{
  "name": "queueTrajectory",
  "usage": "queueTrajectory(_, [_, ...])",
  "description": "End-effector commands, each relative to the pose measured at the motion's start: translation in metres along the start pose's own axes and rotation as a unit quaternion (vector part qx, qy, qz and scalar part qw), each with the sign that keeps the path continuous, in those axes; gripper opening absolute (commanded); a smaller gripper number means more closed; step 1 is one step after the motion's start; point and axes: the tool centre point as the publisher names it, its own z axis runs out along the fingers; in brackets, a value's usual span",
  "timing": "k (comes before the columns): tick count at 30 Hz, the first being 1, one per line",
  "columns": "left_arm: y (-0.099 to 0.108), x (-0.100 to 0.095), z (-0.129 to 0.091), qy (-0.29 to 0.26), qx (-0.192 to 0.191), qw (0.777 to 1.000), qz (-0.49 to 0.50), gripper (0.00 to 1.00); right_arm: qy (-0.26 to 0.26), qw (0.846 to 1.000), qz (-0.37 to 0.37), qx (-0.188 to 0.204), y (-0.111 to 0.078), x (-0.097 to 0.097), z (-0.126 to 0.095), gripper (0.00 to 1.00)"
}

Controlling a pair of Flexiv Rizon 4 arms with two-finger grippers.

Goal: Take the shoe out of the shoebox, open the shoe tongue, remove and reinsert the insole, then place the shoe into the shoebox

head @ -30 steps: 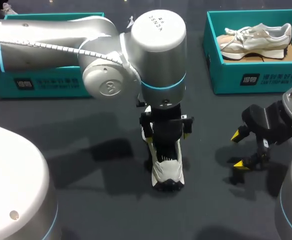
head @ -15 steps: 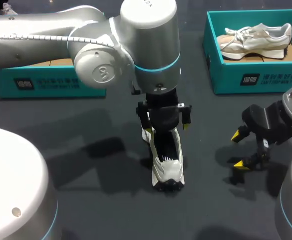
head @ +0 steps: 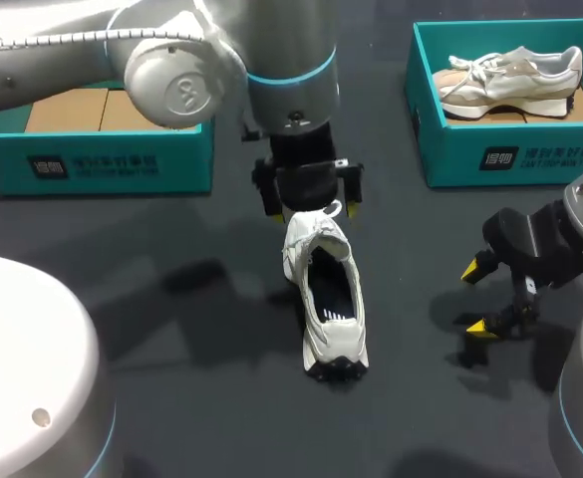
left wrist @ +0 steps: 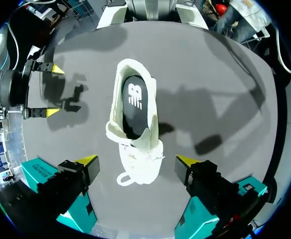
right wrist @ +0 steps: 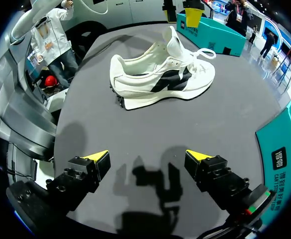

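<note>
A white shoe [head: 328, 299] with a dark side stripe stands upright mid-table, its tongue raised and its dark insole [left wrist: 135, 97] lying inside. My left gripper [head: 309, 202] hangs open above the shoe's toe end, touching nothing; in the left wrist view the shoe [left wrist: 135, 119] lies below the left gripper [left wrist: 138, 160], between its spread fingers. My right gripper [head: 477, 299] stands open near the table to the shoe's right. In the right wrist view the right gripper [right wrist: 147, 157] is empty and the shoe [right wrist: 160, 79] lies side-on well ahead of it.
A teal shoebox [head: 510, 149] at the back right holds a second, beige-and-white shoe [head: 510, 75]. Another teal shoebox [head: 102, 159] at the back left shows only its cardboard floor. Dark table lies bare between the shoe and my right gripper.
My left arm has risen and drawn back toward the far side, uncovering the shoe's tongue and opening. The shoe and my right arm have stayed put.
</note>
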Motion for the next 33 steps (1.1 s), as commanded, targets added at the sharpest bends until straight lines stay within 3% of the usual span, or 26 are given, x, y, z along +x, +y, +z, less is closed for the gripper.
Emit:
queueTrajectory(1, [0.021, -0.006, 0.0, 0.008, 0.007, 1.0, -0.005, 1.0, -0.001, 1.0, 0.0, 0.001, 0.0, 0.002, 0.0, 1.0])
queueTrajectory(4, [0.03, -0.007, 0.001, 0.013, 0.005, 1.0, -0.009, 0.99, -0.001, 1.0, 0.0, 0.001, 0.0, 0.002, 0.0, 1.0])
queueTrajectory(7, [0.036, -0.008, 0.002, 0.016, 0.004, 1.0, -0.011, 0.88, -0.001, 1.0, 0.0, 0.001, 0.0, 0.002, 0.0, 1.0])
queueTrajectory(8, [0.038, -0.008, 0.002, 0.017, 0.003, 1.0, -0.012, 0.81, -0.001, 1.0, 0.0, 0.001, 0.0, 0.002, 0.0, 1.0])
queueTrajectory(10, [0.044, -0.008, 0.003, 0.019, 0.003, 1.0, -0.017, 0.52, -0.001, 1.0, 0.0, 0.001, 0.0, 0.002, 0.0, 1.0])
queueTrajectory(11, [0.046, -0.008, 0.004, 0.019, 0.004, 1.0, -0.018, 0.48, -0.001, 1.0, 0.0, 0.001, 0.0, 0.002, 0.0, 1.0])
queueTrajectory(15, [0.052, -0.007, 0.007, 0.019, 0.006, 0.999, -0.026, 0.4, -0.001, 1.0, 0.0, 0.001, 0.0, 0.002, 0.0, 1.0])
queueTrajectory(21, [0.051, -0.005, 0.013, 0.017, 0.016, 0.999, -0.029, 0.39, -0.001, 1.0, 0.0, 0.001, 0.0, 0.002, 0.0, 1.0])
queueTrajectory(33, [0.021, -0.01, 0.033, 0.013, 0.04, 0.999, -0.019, 0.35, -0.001, 1.0, 0.0, 0.001, 0.0, 0.002, 0.0, 1.0])
